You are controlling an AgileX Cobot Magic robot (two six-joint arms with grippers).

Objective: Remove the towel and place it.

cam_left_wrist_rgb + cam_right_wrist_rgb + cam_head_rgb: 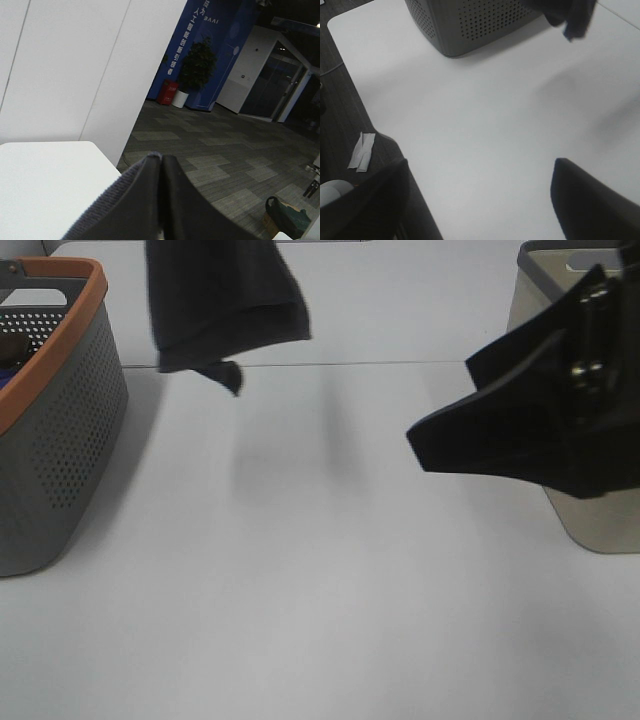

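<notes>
Towel (225, 300), dark and seemingly limp and light, hangs bunched above the table (320, 590) near the orange-rimmed basket (60, 440). Our left gripper (161, 167) is pinched shut on its top; our right gripper (480, 197) gapes empty, free to catch the dangling corner (232, 380).

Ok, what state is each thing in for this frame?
towel: hanging clear of the table, bunched.
left end effector: shut, gripping the towel.
right end effector: open, empty, above the table.
orange-rimmed basket: upright, something dark inside.
beige bin: upright, contents hidden.
</notes>
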